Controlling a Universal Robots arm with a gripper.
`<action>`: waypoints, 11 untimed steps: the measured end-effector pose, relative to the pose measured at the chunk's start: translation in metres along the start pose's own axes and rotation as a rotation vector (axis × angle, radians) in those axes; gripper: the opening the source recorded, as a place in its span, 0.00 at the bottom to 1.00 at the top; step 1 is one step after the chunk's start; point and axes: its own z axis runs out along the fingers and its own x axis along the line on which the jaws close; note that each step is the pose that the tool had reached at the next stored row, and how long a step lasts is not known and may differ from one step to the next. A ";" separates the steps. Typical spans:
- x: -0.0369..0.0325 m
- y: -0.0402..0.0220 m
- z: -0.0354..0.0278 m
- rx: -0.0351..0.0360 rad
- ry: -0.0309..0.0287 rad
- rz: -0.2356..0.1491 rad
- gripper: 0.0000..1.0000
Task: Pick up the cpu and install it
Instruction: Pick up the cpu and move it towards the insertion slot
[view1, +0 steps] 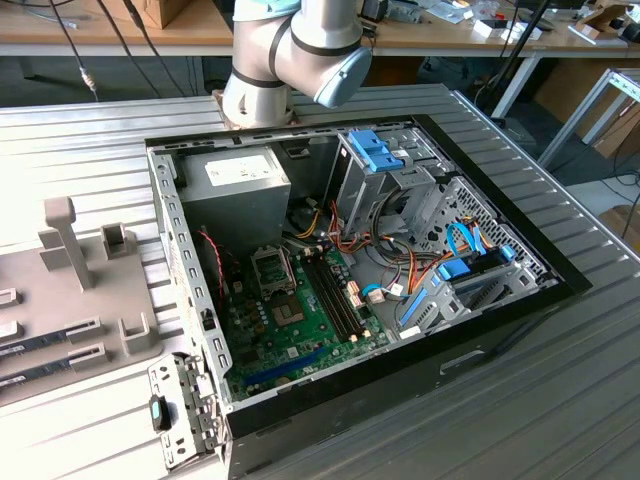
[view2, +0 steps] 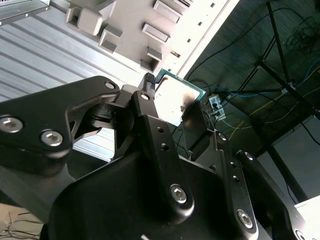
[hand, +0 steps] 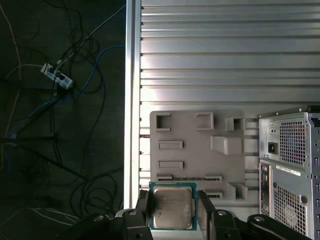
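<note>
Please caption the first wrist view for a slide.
The tool holds the cpu, with the grey holder plate and computer case beyond.

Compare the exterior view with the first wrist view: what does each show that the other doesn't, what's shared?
Exterior view: the arm, and the green board and power-supply box inside the open case. First wrist view: the claw shut on the cpu, and cables on the floor. Both: the case, the grey fixture tray, the ribbed table.
</note>
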 end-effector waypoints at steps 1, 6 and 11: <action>0.0000 0.0000 0.0000 0.0000 -0.0001 0.000 0.47; 0.0000 -0.0005 0.0000 -0.0002 0.0001 0.000 0.47; -0.0012 -0.0042 0.0001 -0.0002 0.0001 0.000 0.47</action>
